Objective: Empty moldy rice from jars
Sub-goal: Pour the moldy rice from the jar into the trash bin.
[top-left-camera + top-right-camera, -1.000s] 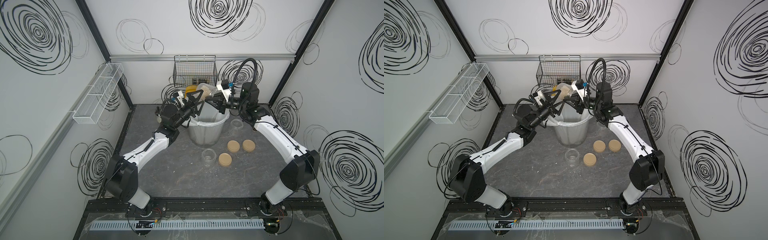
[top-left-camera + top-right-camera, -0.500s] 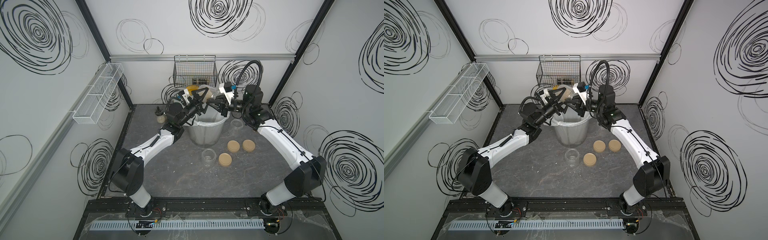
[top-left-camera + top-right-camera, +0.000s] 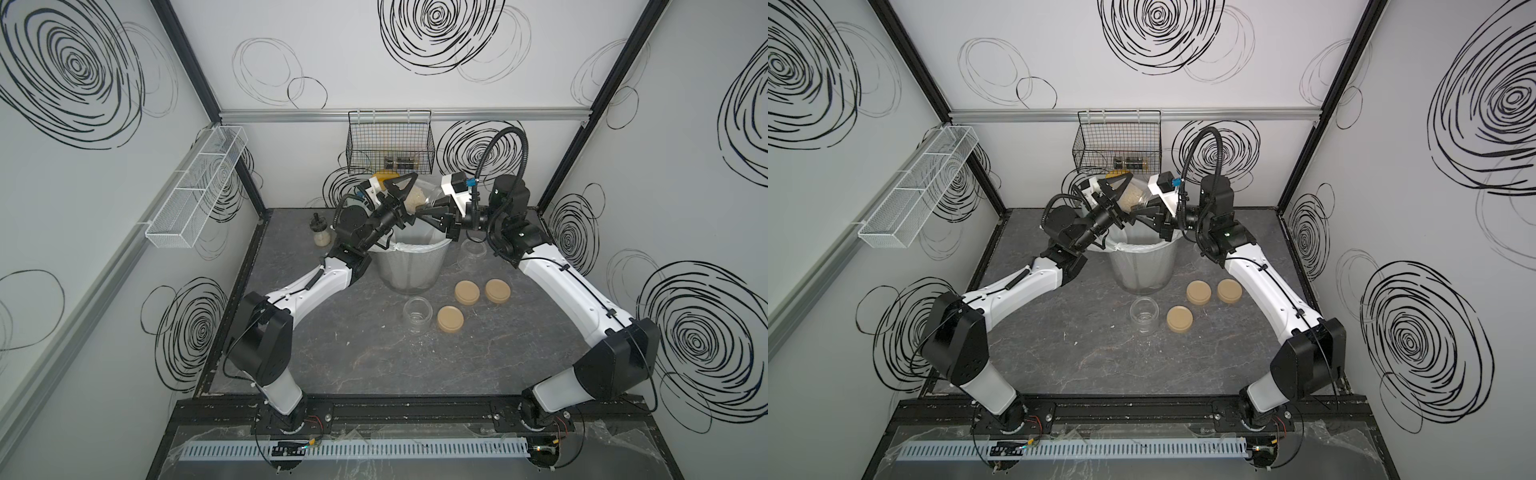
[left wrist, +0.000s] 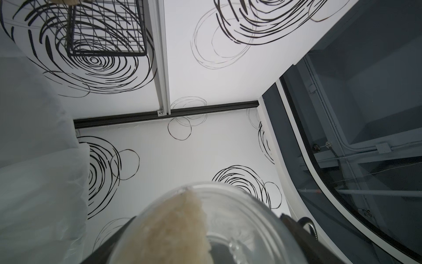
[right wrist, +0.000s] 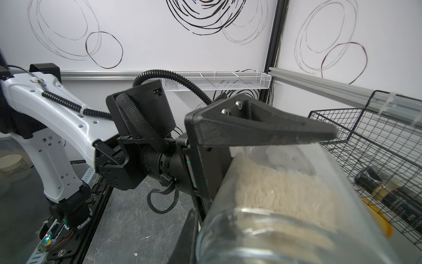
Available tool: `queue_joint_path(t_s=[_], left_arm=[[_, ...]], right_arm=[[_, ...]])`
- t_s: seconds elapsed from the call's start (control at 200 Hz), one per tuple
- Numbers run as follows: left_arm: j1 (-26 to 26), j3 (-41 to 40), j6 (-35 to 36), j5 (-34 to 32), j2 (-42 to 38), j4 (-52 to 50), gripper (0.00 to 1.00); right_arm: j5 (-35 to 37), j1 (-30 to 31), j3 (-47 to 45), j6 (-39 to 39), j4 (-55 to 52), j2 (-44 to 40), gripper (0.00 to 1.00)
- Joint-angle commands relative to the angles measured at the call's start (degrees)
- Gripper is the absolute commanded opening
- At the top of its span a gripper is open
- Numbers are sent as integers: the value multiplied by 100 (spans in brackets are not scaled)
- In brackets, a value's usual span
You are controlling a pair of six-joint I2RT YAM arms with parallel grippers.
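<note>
Left claw [image 3: 407, 195]: clenched around the held jar [image 5: 331, 164], high over the mesh bin [image 3: 411, 270].
Right claw [image 3: 422, 214]: closed tight at that jar's mouth; rim pinched or merely touched, cannot tell.
Table [image 3: 374, 365]: two jars emptied and all lids off, so judged about two-thirds done; broad bare stretch in front of the bin, ample room for setting things down.
Wire basket [image 3: 390, 145]: hung on the back wall, close behind the held jar; judged the tightest margin for any swing.
Mesh bin: white liner folded over the rim; both claws crowded just above it, right claw near the rim edge.
Held jar: lying roughly on its side, lid off, mouth toward the right claw.
Front empty jar [image 3: 415, 318]: upright before the bin, nothing inside.
Rear empty jar [image 3: 471, 249]: upright beside the bin, by the right arm; looks empty.
Lids [image 3: 466, 292]: three, flat on the table near the front jar, apart from both arms.
Moldy rice [image 5: 274, 189]: heaped along the low wall of the held jar, none seen falling; judged the last pour, steeper tip needed.
</note>
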Motion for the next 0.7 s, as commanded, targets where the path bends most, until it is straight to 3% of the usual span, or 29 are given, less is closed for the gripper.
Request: queue_joint_path(t_s=[0.0,0.16,0.375,0.45,0.57,0.695], left_arm=[[-152,202,-13,-86,25,785,99],[-224,160,-135,-104,115,1130,77],[-267,124,-119,-135,133,1301,65],[-251,106,-146,-150,138,1364,61],[-159,67,-101,-162,95,1388,60],[-26,-17,11,-221,-15,1364,61]], right_arm=[[-481,117,25,-184,216,-207,0],[-343,125,58,-128,229,-126,0],[-145,116,82,-119,223,-76,0],[135,117,45,-50,275,-94,13],[540,110,-133,9,436,-233,48],[631,90,-242,13,465,-359,67]])
